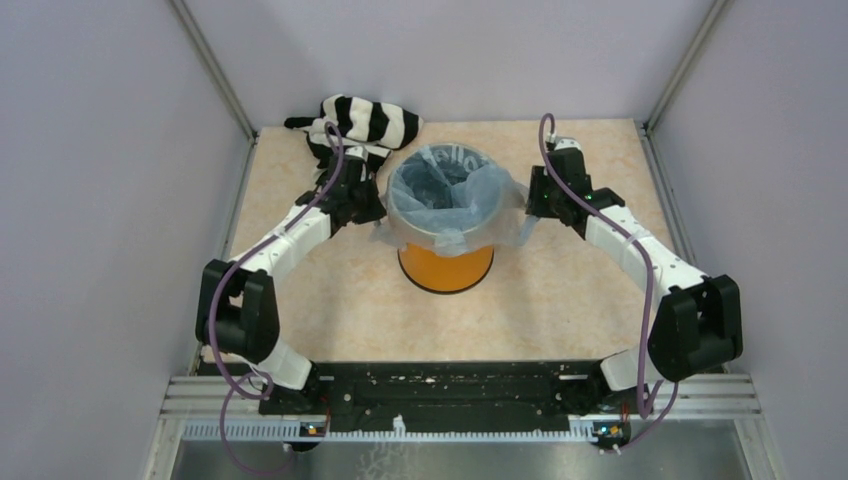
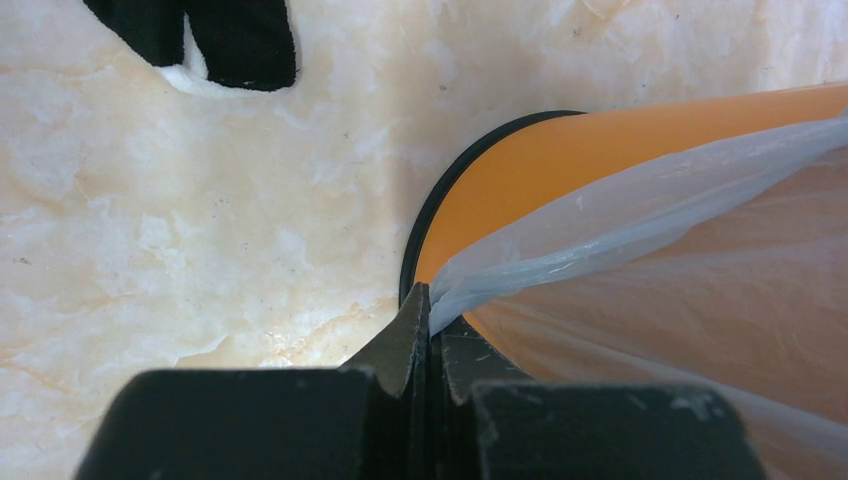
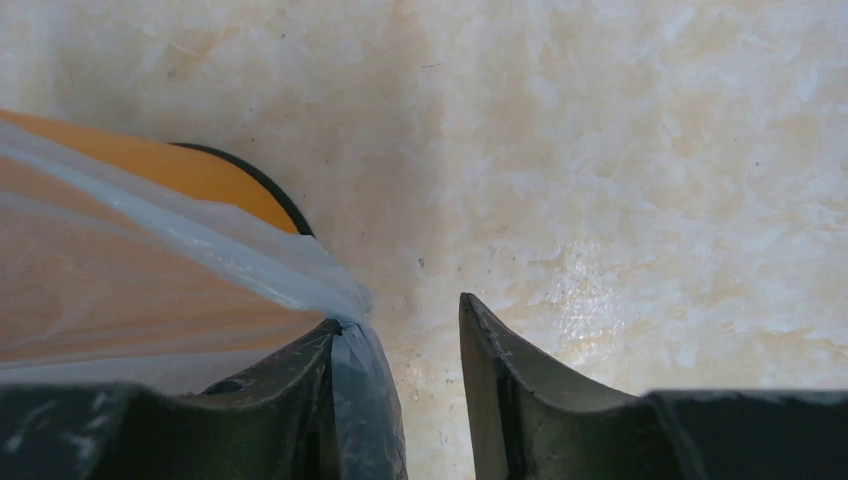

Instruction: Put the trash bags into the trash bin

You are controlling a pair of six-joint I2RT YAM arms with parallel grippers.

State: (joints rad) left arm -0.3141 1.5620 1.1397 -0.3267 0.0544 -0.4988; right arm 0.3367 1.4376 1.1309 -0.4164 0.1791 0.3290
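Left fingers (image 2: pixel 398 348) pinch trash bag (image 2: pixel 620 230); right fingers (image 3: pixel 500 365) stand parted.

right gripper (image 3: pixel 403 312) jaws stand apart over the beige marbled table (image 3: pixel 620 150); the light-blue trash bag (image 3: pixel 200 255), draped over the orange trash bin (image 3: pixel 195 172), touches one finger's inner face

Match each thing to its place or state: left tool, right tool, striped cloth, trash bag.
Things: 1 left tool; 2 right tool; 3 striped cloth; 4 trash bag.
States: a lying back left of the trash bin; b jaws apart; c lining the orange bin, folded over its rim; d shut on the bag's edge.
Pairs: 1-d, 2-b, 3-a, 4-c.
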